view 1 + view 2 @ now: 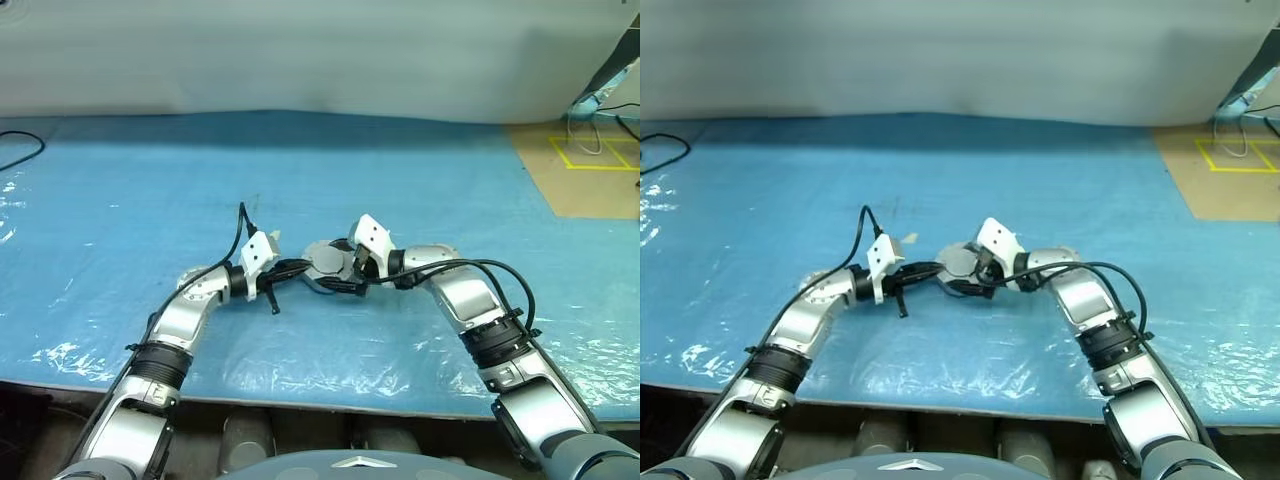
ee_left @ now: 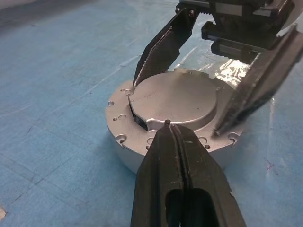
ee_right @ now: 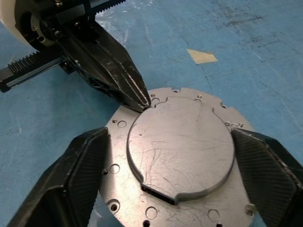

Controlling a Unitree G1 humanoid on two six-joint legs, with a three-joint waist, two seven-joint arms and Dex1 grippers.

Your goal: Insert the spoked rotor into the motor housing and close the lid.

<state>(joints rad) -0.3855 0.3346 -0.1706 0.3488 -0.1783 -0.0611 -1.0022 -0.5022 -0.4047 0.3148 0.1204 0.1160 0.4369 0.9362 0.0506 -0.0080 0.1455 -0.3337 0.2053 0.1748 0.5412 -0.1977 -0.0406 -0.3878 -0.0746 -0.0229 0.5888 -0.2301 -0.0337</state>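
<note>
the lid (image 3: 182, 142) sits smooth grey face up on top of the motor housing (image 2: 124, 142), which rests on the blue-covered desk (image 1: 420, 170) between the two arms, near the front middle. the lid looks not quite home: on one side a dark slit shows between its edge and the housing's flange, so it lies slightly tilted or unseated, and that is probably why both tools are crowded on it. the spoked rotor cannot be seen; it may lie under the lid, but that is a guess.

the left tool (image 2: 168, 124) is pinched fully shut, its joined tips resting at the lid's rim beside a small notch. shut like this it works as a single point, suited to pressing or nudging the edge down. the right tool (image 3: 168, 172) is spread wide, one finger on either side of the lid, tips over the housing's flange and seemingly not squeezing it; it fences the lid so it cannot slide under a push.

being round and flat, the housing has no long axis along the desk; its axis stands upright, the lid's face turned upward.
</note>
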